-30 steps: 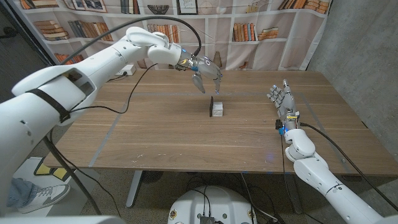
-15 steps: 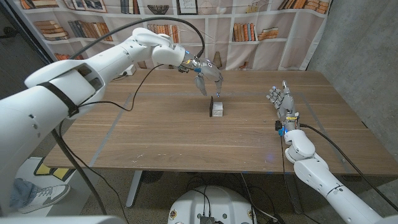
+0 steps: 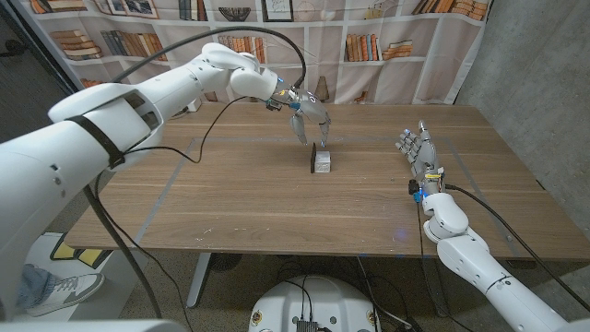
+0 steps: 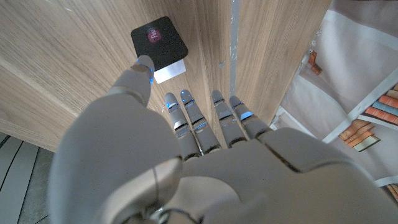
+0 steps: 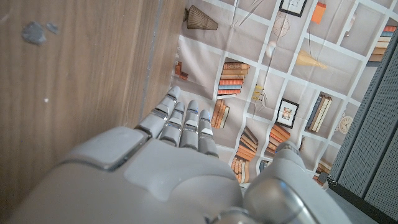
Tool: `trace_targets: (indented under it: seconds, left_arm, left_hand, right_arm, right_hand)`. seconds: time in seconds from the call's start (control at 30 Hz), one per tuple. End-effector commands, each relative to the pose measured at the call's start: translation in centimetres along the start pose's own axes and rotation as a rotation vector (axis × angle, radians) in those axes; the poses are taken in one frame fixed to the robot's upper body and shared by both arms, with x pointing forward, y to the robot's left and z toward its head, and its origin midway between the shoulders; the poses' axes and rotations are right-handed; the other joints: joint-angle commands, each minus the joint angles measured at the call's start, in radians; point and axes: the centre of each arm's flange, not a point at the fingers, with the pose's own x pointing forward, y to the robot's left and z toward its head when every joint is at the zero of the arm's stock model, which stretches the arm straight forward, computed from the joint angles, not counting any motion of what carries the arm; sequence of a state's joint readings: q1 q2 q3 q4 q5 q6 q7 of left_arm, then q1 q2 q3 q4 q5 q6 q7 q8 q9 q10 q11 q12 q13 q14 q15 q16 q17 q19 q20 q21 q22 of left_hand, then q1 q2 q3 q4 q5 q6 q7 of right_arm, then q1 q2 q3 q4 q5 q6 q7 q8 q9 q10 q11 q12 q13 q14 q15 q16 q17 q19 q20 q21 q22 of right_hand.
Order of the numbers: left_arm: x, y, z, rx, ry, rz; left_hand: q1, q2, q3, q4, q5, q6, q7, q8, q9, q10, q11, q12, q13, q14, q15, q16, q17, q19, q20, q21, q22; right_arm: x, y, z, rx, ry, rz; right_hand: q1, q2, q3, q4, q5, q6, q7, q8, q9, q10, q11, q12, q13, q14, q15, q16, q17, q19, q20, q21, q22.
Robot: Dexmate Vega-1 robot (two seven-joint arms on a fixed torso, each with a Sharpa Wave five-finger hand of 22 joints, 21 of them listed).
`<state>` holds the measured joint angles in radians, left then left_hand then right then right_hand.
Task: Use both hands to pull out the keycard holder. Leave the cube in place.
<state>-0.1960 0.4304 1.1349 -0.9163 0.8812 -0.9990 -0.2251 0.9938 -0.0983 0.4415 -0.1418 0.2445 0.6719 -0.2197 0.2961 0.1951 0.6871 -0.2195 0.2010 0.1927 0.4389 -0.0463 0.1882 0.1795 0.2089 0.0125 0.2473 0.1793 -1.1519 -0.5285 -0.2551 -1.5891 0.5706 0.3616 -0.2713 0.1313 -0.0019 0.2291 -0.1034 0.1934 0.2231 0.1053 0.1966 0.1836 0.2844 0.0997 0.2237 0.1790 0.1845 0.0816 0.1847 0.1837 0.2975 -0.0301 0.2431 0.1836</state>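
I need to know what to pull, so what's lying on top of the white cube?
Nothing; a black keycard holder stands upright on edge against the white cube's left face. The left hand hovers above them. What is beneath the cube cannot be seen.

A small white plastic cube [image 3: 323, 162] sits near the middle of the wooden surface [image 3: 277, 203]. A flat black keycard holder [image 3: 312, 157] stands upright on edge against the cube's left face, touching it.

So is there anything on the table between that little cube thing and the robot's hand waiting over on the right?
No. In the head view, the stretch from the cube to the right hand is bare wooden table.
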Motion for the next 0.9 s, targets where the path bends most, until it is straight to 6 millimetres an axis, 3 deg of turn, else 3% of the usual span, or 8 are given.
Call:
trace_targets:
  seconds: [0.03,0.67,0.9]
  left_arm:
    - [0.5,-0.9,0.2,0.031,0.01,0.007]
    - [2.3,-2.5,0.7,-0.002,-0.02,0.003]
    - [2.5,-3.0,0.9,-0.001,0.0,0.064]
  left_hand:
    - [0.009,-0.002,0.004,0.005,0.003,0.003,-0.001,0.0,0.004,0.003,0.001,-0.002,0.004,-0.003,-0.148,-0.002,0.001,0.004,-0.004,-0.003,0.002]
    - [0.006,-0.008,-0.004,0.008,0.003,0.008,0.0,-0.001,0.003,0.008,0.002,-0.003,0.004,-0.002,-0.147,0.001,0.001,0.009,-0.009,-0.007,0.002]
    - [0.022,0.006,0.003,0.007,0.003,0.04,0.001,0.009,0.004,0.034,0.002,0.002,0.004,0.025,-0.148,0.009,0.001,0.016,-0.021,-0.011,0.002]
  right_arm:
    - [-0.3,-0.1,-0.1,0.0,0.01,-0.002]
    - [-0.6,-0.1,-0.6,0.013,0.021,0.006]
    - [-0.6,-0.1,-0.7,0.01,0.029,0.007]
  right_hand:
    - [0.004,0.004,0.001,-0.003,-0.001,0.009,0.003,-0.001,0.003,0.01,0.001,-0.005,0.004,0.01,0.001,0.0,0.002,0.011,0.0,-0.002,0.005]
    - [0.005,0.005,0.0,-0.004,-0.002,0.009,0.002,-0.001,0.003,0.008,0.001,-0.007,0.004,0.01,0.001,-0.001,0.002,0.013,0.0,-0.003,0.005]
    - [0.006,0.006,0.0,-0.004,-0.002,0.009,0.002,-0.001,0.003,0.008,0.0,-0.008,0.004,0.01,0.002,-0.001,0.002,0.013,0.001,-0.004,0.005]
